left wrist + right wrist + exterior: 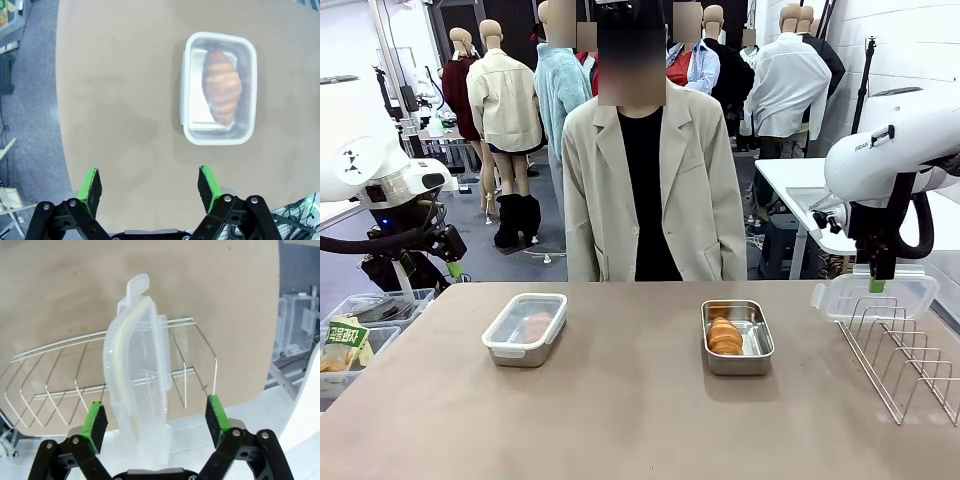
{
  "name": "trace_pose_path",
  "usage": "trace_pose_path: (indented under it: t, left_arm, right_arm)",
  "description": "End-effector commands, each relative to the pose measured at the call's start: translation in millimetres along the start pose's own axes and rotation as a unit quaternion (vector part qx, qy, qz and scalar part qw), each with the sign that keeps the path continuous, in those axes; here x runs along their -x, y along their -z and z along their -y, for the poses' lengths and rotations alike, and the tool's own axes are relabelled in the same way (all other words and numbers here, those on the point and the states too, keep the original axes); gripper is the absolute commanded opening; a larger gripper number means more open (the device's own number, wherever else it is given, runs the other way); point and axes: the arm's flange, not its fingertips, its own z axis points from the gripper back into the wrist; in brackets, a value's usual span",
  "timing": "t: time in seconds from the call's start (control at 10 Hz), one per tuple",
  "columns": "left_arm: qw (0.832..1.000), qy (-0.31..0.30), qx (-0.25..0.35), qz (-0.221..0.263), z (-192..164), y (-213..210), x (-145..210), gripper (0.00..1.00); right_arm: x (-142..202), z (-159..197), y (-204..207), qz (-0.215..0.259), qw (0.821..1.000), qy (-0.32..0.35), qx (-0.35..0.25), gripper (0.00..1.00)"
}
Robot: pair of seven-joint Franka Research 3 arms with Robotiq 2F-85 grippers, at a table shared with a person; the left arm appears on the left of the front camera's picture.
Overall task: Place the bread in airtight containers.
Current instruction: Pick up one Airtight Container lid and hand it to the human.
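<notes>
One airtight container stands at the table's left with its clear lid on and a croissant inside it. My left gripper hovers open and empty above the table, short of that container. It also shows at the left table edge. The other container lies uncovered at centre right with bread in it. A clear lid stands on edge in the wire rack. My right gripper is open astride this lid, pads apart from it.
The wire rack takes up the table's right side. A person in a beige jacket stands at the far edge. Clear bins with packets sit off the table's left. Bare tabletop lies between and in front of the containers.
</notes>
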Motion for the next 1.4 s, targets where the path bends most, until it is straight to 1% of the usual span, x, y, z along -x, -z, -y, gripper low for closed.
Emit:
trace_pose_path:
  t: [0.0,0.4,0.5,1.0,1.2,1.3]
  left_arm:
    - [1.0,-0.004,-0.004,0.001,-1,-1,0,1.0]
    - [1.0,-0.004,-0.004,0.001,-1,-1,0,1.0]
    - [1.0,-0.004,-0.004,0.001,-1,-1,0,1.0]
    - [1.0,-0.004,-0.004,0.001,-1,-1,0,1.0]
    - [1.0,-0.004,-0.004,0.001,-1,-1,0,1.0]
    - [1.0,-0.004,-0.004,0.001,-1,-1,0,1.0]
  right_arm:
    - [2,10,0,-0.008,1.0,-0.008,-0.005,0.79]
    - [2,7,-2,-0.013,1.0,-0.005,-0.004,0.04]
    - [2,6,-4,-0.014,1.0,-0.004,-0.004,0.0]
    - [4,-5,-13,-0.016,1.0,-0.013,0.002,0.0]
    - [4,-17,-24,-0.013,1.0,-0.012,0.012,0.0]
    - [7,-29,-36,-0.003,1.0,-0.018,0.021,0.0]
